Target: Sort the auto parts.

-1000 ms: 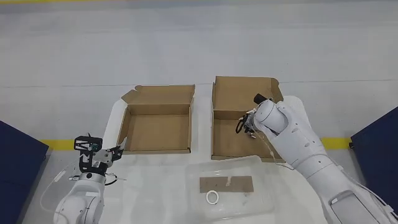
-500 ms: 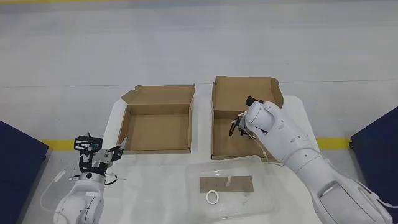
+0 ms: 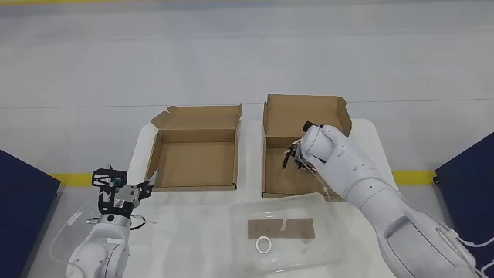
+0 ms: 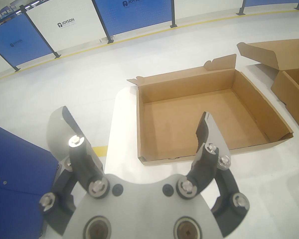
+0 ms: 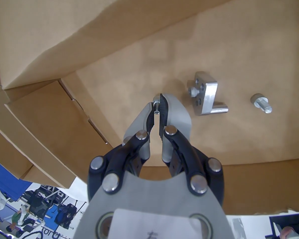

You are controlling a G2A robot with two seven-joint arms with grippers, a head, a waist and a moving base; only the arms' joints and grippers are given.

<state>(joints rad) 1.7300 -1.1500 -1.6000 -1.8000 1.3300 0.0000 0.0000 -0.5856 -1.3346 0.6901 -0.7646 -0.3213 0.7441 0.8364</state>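
My right gripper (image 5: 157,103) is shut on a small screw (image 5: 156,100) and hangs over the floor of the right cardboard box (image 3: 279,171). On that box floor lie a metal L-shaped bracket (image 5: 206,97) and a loose bolt (image 5: 261,103). In the top view the right gripper (image 3: 292,157) sits inside this box. My left gripper (image 4: 137,128) stands open and empty near the table's left front corner, short of the left cardboard box (image 4: 209,120), which has a bare floor. The left gripper (image 3: 143,188) also shows in the top view.
A clear plastic tray (image 3: 324,208) lies at the table front, with a strip of cardboard (image 3: 281,228) and a white ring (image 3: 264,244) in it. The two open boxes sit side by side, their lids folded back. Blue barriers stand at both sides.
The right arm has shifted left over the right box, carrying the screw toward the box's left wall. The left arm has kept still.
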